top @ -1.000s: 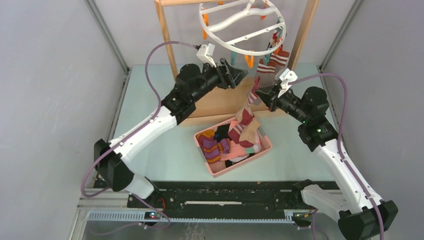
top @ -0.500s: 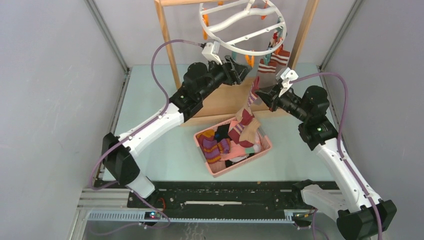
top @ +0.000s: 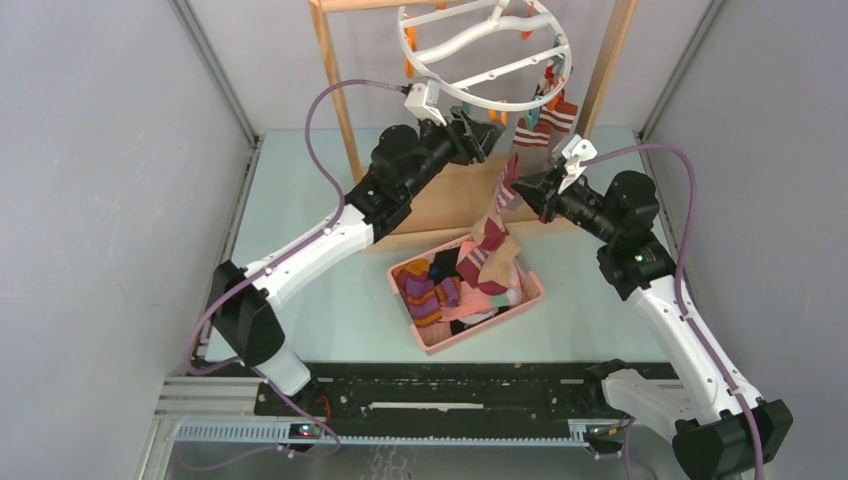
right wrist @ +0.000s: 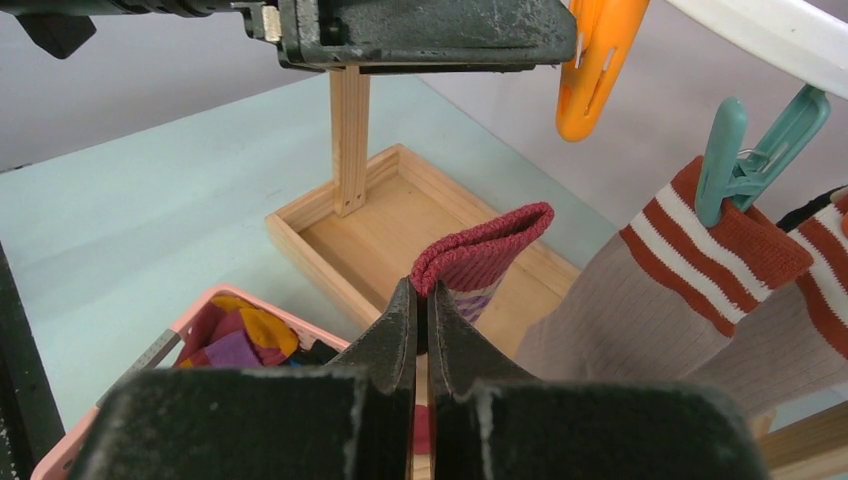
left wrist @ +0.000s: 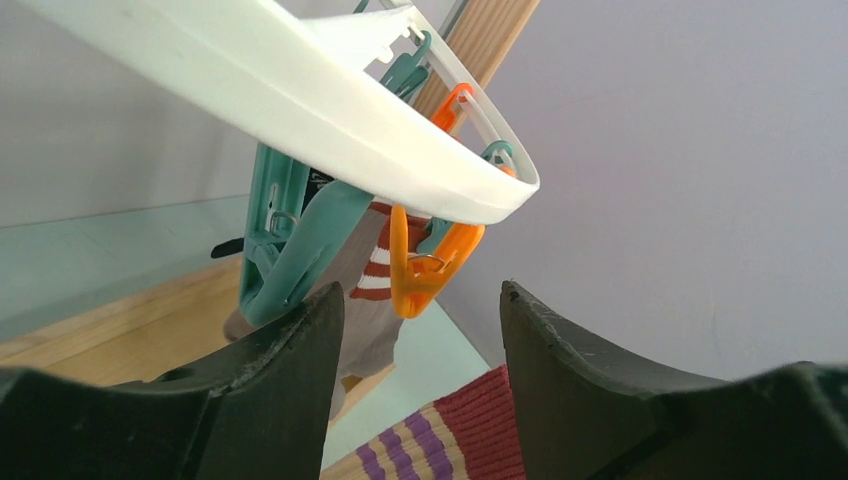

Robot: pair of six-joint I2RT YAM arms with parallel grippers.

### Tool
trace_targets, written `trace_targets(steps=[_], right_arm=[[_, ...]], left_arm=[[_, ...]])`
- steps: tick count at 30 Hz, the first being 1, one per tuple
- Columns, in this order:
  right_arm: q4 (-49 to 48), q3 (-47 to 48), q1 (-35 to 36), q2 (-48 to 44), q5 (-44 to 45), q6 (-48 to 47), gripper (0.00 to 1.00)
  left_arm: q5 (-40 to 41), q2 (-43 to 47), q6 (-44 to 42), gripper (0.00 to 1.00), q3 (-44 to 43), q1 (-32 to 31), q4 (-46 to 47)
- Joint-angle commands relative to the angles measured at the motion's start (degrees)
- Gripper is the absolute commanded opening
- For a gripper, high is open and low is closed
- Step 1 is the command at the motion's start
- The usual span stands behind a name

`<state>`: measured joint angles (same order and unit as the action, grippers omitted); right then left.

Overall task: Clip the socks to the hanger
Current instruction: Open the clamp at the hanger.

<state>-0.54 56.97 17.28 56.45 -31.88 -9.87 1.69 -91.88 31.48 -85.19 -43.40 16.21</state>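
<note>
Only up close, orange clip beyond parted left jaws, under hanger.

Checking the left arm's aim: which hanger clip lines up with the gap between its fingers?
The empty orange clip; the teal clip beside it hangs off-centre, over one finger.

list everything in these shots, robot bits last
hanger: one, white, hung from rack, rear
clips: several, orange and teal, dangling from hanger rim
hung socks: at least two, tan with red-white cuffs, clipped at hanger's right side
held sock: one, maroon cuff, purple stripes, in right gripper
basket: one, pink, middle of table
basket socks: a pile, mixed colours, in basket
rack: one, wood, rear of table
table: one, pale green
left gripper: black, open, under hanger rim
right gripper: black, shut on held sock
</note>
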Motion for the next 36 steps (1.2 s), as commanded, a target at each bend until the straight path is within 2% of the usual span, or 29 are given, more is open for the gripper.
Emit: trace_targets(steps=[1, 30, 36], right_arm=[[-1.95, 1.82, -0.46, 0.0, -0.51, 1.24, 0.0], [-2.01, 1.77, -1.1, 0.23, -0.84, 1.6, 0.0], [-2.14, 1.86, -1.19, 0.22, -1.0, 1.71, 0.0]], left_arm=[[0.68, -1.12, -0.07, 0.62, -4.6, -0.46, 2.67], [0.28, -4.34, 1.13, 0.52, -8.49, -0.68, 2.45], [0.63, -4.97, 0.91, 0.53, -9.27, -0.65, 1.65]])
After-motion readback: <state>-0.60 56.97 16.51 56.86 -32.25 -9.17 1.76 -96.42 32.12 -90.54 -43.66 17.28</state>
